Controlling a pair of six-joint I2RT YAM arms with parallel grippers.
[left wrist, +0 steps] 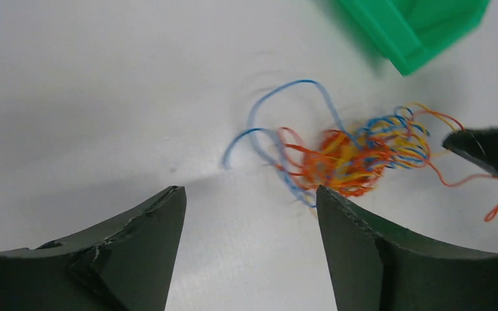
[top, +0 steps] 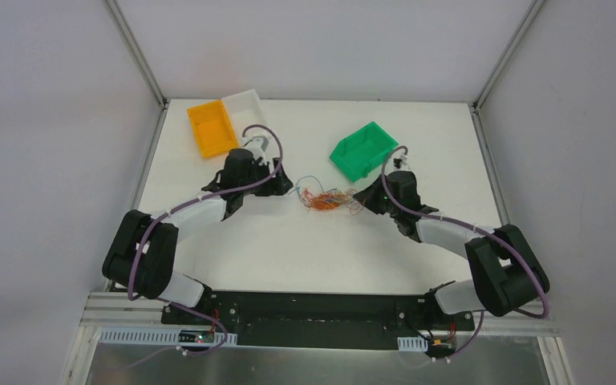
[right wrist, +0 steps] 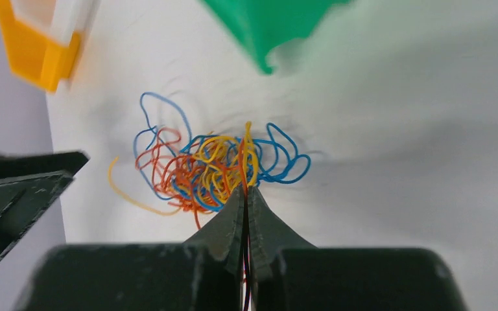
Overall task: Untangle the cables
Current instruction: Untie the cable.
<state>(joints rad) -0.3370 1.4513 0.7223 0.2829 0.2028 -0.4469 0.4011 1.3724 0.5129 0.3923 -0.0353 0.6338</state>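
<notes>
The right gripper (right wrist: 245, 194) pinches a few strands of the cables (right wrist: 207, 165), probably anchoring the clump; the left gripper (left wrist: 249, 194), just left of it, gapes empty.

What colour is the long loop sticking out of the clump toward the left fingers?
The loop is blue; the left wrist view shows it best.

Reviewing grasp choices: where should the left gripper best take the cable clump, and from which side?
Probably the blue loop arching clear of the cables, approached from the side of the left gripper. The loop lies apart from the dense knot, opposite the edge the right gripper pinches, so pulling should spread the tangle.
</notes>
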